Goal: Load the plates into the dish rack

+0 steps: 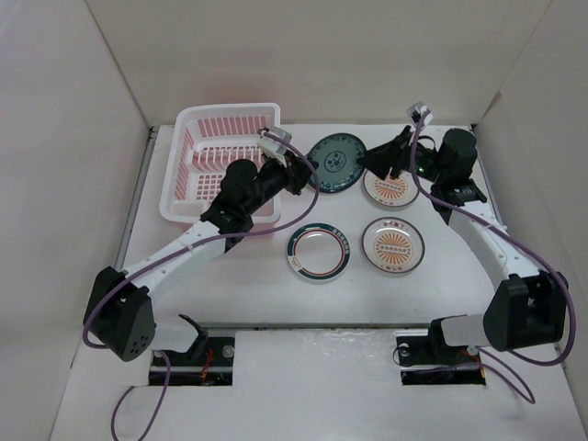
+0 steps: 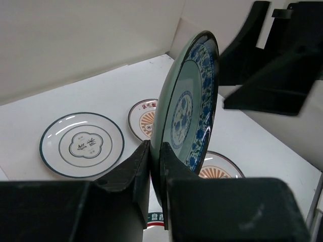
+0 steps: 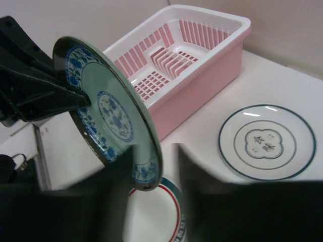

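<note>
My left gripper (image 1: 301, 171) (image 2: 156, 151) is shut on the rim of the small dark green plate (image 1: 335, 163) (image 2: 189, 106) and holds it on edge above the table, just right of the pink dish rack (image 1: 225, 161) (image 3: 202, 60). My right gripper (image 1: 378, 163) (image 3: 154, 161) is open, and the opposite rim of that plate (image 3: 111, 111) sits between its spread fingers. Two orange sunburst plates (image 1: 390, 186) (image 1: 393, 243) and the green-rimmed plate (image 1: 320, 251) lie flat. The dark-ringed plate (image 2: 82, 144) (image 3: 267, 142) lies flat too and does not show in the top view.
The rack holds no plates; its upright tines (image 3: 169, 60) stand in the middle. White walls enclose the table on the left, back and right. Both arms meet over the plates at the back middle.
</note>
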{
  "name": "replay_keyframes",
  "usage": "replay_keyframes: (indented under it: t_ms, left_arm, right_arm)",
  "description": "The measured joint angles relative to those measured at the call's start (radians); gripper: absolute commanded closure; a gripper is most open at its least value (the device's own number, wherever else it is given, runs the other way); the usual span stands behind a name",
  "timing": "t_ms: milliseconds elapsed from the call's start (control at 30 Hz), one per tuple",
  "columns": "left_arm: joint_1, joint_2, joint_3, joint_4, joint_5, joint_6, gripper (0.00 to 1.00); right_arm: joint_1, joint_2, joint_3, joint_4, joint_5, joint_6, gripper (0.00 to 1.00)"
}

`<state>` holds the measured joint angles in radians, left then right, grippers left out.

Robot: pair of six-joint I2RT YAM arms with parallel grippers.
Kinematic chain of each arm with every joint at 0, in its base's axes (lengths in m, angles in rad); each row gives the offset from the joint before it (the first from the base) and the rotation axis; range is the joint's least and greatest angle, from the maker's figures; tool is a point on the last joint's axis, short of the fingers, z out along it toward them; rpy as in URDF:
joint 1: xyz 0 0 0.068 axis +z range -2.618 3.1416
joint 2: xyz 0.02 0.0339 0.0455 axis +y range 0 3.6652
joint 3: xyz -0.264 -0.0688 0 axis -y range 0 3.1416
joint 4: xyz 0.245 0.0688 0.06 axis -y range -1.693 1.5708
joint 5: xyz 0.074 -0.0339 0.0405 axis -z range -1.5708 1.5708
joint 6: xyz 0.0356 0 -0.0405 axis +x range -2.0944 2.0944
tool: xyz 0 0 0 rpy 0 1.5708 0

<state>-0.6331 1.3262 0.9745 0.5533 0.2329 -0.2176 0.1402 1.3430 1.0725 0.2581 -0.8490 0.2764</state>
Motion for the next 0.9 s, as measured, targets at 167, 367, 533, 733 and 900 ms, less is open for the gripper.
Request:
replay_keyframes:
  t_ms: [167,367,533,733,900]
  left_arm:
    - [-0.007,0.000,0.004,-0.031,-0.115,0.003,1.00]
    - [-0.001,0.000,0.157,-0.254,-0.415,0.053,1.00]
    - [0.039,-0.002,0.306,-0.343,-0.657,0.155,1.00]
    - [0.164,-0.019,0.305,-0.318,-0.801,0.365,1.00]
    - [0.344,-0.009,0.201,-0.277,-0.743,0.474,1.00]
  right_arm:
    - [0.029,0.000,0.000,-0.006,0.038,0.008,0.00]
    - [0.034,0.001,0.002,-0.058,0.189,0.011,0.00]
    - [0.050,0.009,0.052,-0.158,0.331,0.009,0.00]
    - [0.155,0.010,0.137,-0.263,0.479,-0.018,0.00]
    - [0.234,0.021,0.165,-0.301,0.528,-0.042,0.00]
